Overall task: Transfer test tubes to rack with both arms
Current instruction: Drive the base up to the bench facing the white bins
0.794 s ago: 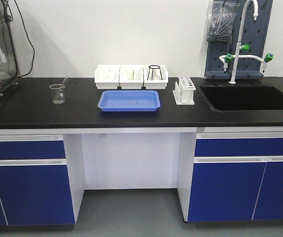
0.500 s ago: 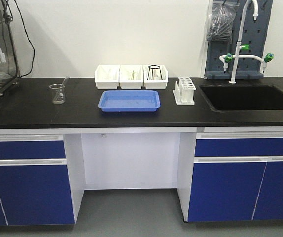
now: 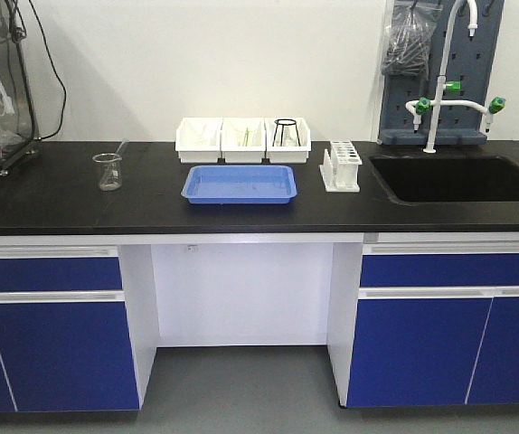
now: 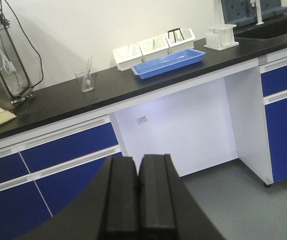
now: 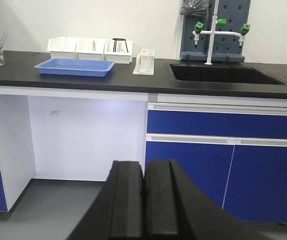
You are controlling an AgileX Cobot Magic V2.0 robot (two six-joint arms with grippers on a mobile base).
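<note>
Left wrist view shows my left fingers (image 4: 121,200) pressed together with only a dark seam between them, holding nothing and touching nothing. The right wrist view shows my right fingers (image 5: 158,200) the same: closed on themselves and empty. Both hang low in front of the blue cabinets, well apart from the black surface (image 3: 51,194), so I judge the transfer has not started and I am at the approach step. The rack (image 3: 341,167) stands upright on the surface between the blue tray (image 3: 239,183) and the sink (image 3: 458,178); I cannot tell whether its holes are filled. Faint slender shapes in the middle white bin (image 3: 243,152), behind the tray, are what I take for the test tubes (image 3: 243,137), though they are too small to be sure. Next I would need to lift both arms to bench height, spread the fingers, and bring one pair over the bin, lined up along a tube, while the other readies near the rack.
</note>
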